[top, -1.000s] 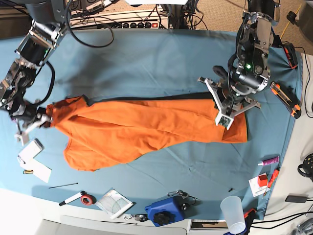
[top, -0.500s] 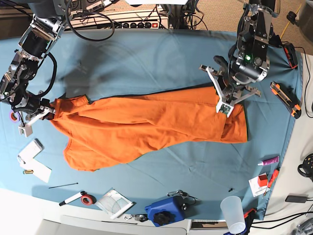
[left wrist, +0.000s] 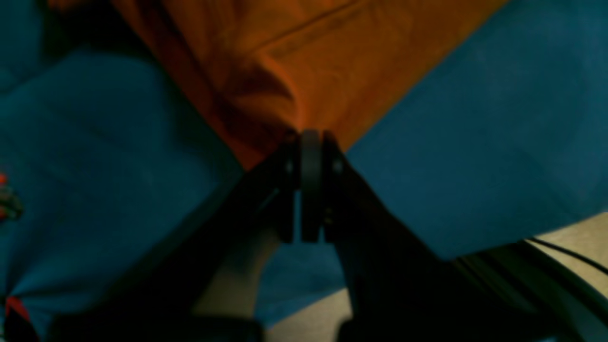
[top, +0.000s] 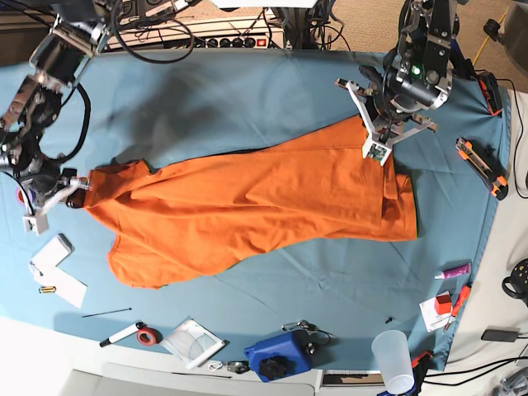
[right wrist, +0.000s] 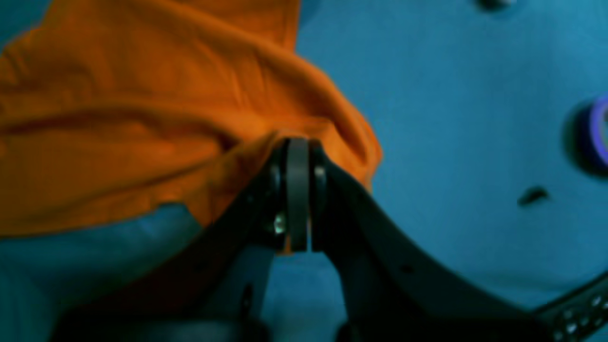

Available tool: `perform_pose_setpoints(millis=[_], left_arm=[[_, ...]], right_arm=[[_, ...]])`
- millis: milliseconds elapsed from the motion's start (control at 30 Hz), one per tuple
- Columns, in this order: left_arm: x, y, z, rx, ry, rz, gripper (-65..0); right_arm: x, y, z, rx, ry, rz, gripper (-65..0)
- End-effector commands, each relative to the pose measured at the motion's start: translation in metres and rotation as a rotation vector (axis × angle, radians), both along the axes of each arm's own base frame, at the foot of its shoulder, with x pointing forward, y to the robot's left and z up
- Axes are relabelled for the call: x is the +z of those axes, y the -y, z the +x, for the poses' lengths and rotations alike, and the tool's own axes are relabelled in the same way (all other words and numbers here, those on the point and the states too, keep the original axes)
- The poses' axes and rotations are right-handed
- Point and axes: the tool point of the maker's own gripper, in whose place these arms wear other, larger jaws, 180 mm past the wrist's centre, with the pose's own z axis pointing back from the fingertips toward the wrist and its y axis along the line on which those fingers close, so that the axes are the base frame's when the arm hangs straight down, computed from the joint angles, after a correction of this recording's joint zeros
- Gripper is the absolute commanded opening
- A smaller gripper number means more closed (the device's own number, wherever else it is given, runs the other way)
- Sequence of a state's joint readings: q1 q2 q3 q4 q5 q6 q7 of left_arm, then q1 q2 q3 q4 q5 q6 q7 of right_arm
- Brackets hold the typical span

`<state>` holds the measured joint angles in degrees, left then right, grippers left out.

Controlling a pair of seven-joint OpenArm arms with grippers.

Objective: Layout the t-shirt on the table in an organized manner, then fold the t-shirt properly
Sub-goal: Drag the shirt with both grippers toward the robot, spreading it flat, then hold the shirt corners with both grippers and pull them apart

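Both grippers [left wrist: 311, 142] [right wrist: 298, 147] pinch t-shirt [top: 247, 206] edges; garment stretched between them.

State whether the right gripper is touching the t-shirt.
Touching. The right wrist view shows the right gripper shut, with the orange t-shirt pinched between its fingers.

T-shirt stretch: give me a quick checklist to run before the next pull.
1. Left gripper shut on the t-shirt: ok.
2. Right gripper shut on the shirt's opposite end: ok.
3. Both grips at fabric edges, not mid-panel: ok.
4. Shirt laid flat: not ok, the near half is bunched and creased.
5. Shirt clear of the white pads on the table: ok.
6. Neck label facing up: cannot tell.
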<state>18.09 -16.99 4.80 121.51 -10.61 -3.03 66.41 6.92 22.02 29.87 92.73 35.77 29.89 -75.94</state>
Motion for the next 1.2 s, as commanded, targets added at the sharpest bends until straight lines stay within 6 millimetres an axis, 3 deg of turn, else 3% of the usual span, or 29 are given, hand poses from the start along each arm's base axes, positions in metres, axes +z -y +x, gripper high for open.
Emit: perform_pose_setpoints(millis=[0, 200, 367, 733, 900, 1167], left_arm=[[0.009, -0.002, 0.002, -0.002, 0.034, 0.009, -65.0], [0.014, 0.001, -0.019, -0.011, 0.027, 0.013, -65.0], [0.005, 0.001, -0.042, -0.013, -0.028, 0.015, -65.0], [-0.002, -0.031, -0.058, -0.001, -0.005, 0.213, -65.0], [-0.002, -0.032, -0.058, -0.001, -0.005, 0.218, -65.0], [-0.006, -0.035, -0.066, 0.004, -0.047, 0.233, -65.0]], right_arm=[[0.021, 0.004, 0.004, 0.013, 0.062, -0.041, -65.0], [0.022, -0.008, -0.025, 0.067, 0.044, -0.133, -65.0], [0.014, -0.011, -0.054, 0.088, -0.007, -0.192, -65.0], [0.013, 0.022, -0.12, -0.064, -0.012, -0.177, -65.0], [0.008, 0.023, -0.131, -0.089, -0.025, -0.151, -65.0], [0.009, 0.02, -0.131, -0.082, -0.02, -0.139, -65.0]])
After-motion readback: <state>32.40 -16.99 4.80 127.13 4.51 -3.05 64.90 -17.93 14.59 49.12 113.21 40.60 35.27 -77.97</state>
